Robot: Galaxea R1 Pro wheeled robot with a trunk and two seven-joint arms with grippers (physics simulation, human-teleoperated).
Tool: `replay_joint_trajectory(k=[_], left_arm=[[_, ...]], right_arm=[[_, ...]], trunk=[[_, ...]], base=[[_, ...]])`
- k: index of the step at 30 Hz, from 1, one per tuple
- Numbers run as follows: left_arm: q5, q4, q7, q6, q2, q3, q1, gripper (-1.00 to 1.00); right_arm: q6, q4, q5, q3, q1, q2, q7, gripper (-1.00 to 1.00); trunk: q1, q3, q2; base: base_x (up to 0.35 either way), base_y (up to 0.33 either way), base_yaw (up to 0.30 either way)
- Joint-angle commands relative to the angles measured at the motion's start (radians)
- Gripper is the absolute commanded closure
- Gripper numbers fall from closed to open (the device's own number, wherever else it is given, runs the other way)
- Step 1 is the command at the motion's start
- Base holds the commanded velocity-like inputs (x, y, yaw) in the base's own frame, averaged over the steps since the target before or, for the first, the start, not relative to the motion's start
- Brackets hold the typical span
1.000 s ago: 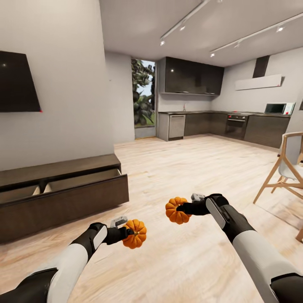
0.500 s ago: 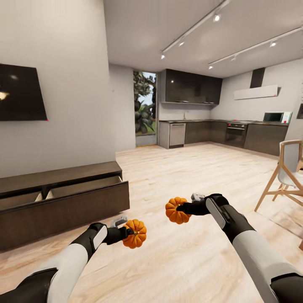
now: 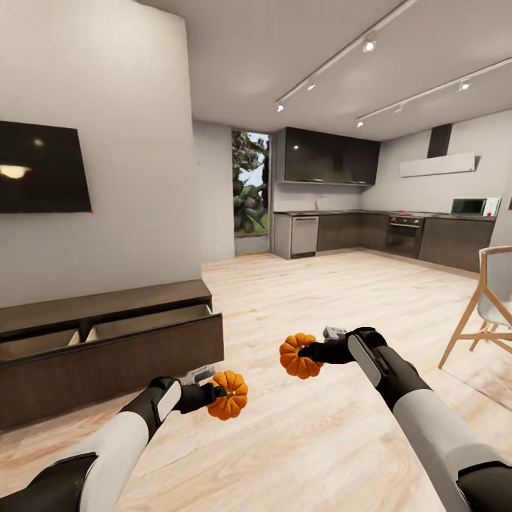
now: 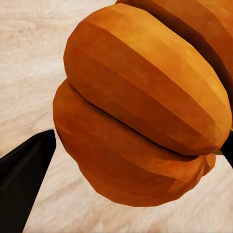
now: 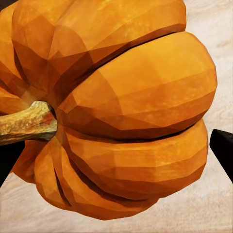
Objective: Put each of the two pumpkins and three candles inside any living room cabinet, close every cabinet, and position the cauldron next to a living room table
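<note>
Both white-and-black arms reach forward, bent at the elbow, the right held higher than the left. The black left gripper (image 3: pixel 213 393) is clamped on a small ribbed orange pumpkin (image 3: pixel 229 395); the black right gripper (image 3: pixel 310 350) grips a second ribbed orange pumpkin (image 3: pixel 297 355), its fingers pointing inward toward the left arm.

Cabinet (image 3: pixel 107 348) ahead left, pumpkins (image 3: pixel 227 395) before it, chair (image 3: pixel 491 299) right.
</note>
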State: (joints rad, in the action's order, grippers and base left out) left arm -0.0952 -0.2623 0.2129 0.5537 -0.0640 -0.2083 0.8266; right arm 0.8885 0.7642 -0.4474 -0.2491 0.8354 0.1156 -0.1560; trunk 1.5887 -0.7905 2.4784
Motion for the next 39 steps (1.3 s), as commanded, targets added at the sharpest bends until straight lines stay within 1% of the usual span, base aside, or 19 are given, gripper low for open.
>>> replay_joint_trajectory(k=[1, 23, 35, 39], left_arm=[[-0.009, -0.002, -0.004, 0.008, 0.0, -0.002, 0.0, 1.0], [-0.009, -0.002, -0.004, 0.008, 0.001, -0.002, 0.0, 1.0], [-0.009, -0.002, -0.004, 0.008, 0.001, -0.002, 0.0, 1.0], [-0.009, -0.002, -0.004, 0.008, 0.001, -0.002, 0.0, 1.0]], right_arm=[[0.003, 0.001, 0.008, -0.002, 0.001, 0.001, -0.008, 1.0], [0.003, 0.001, 0.007, -0.001, 0.001, 0.001, -0.008, 1.0], [0.003, 0.001, 0.007, 0.0, 0.001, 0.001, -0.008, 1.0], [0.003, 0.001, 0.007, 0.001, 0.001, 0.001, -0.008, 1.0]], trunk=[[-0.004, 0.0, -0.007], [-0.089, 0.035, -0.161], [-0.135, 0.07, -0.245], [-0.15, 0.077, -0.273]], base=[[0.0, 0.0, 0.093], [0.0, 0.0, 0.08], [0.0, 0.0, 0.01], [0.0, 0.0, 0.074]])
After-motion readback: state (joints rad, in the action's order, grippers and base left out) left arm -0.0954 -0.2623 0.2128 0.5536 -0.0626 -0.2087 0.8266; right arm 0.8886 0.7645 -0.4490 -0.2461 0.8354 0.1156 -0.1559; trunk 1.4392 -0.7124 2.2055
